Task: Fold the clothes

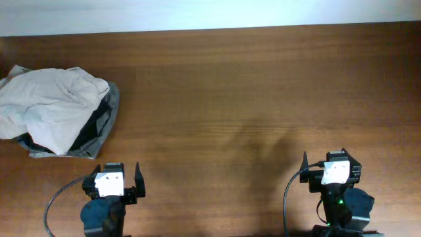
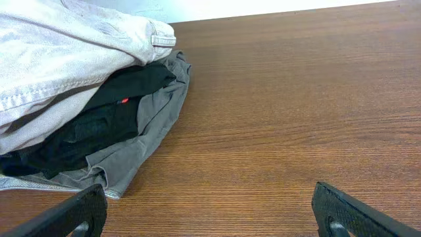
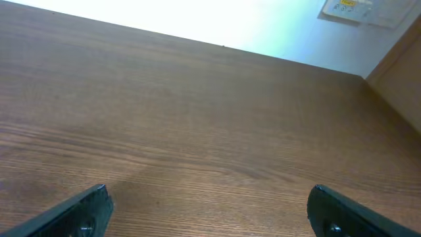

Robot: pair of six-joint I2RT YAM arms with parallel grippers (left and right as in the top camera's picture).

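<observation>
Left black two-finger gripper (image 1: 117,174): matte, tapering fingers (image 2: 72,214), with a pale round fastener (image 2: 80,228) near each base. White rectangular wrist block (image 1: 108,184) sits just behind the claw, with a dark rounded arm housing (image 1: 104,214) behind that. Thin grey cable (image 1: 54,205) loops off the claw's outer side.

Right black two-finger gripper (image 1: 331,164): same build. White wrist plate (image 1: 336,173) and small green light (image 1: 340,201) behind the claw, thin black cable (image 1: 287,197) alongside.

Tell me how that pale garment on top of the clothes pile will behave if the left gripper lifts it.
The pale garment looks floppy: it lies crumpled in soft folds, so it would likely drape and hang. Its thick stitched seams suggest heavier fabric, so it is probably fairly weighty. It may drag the black garment beneath it.
</observation>
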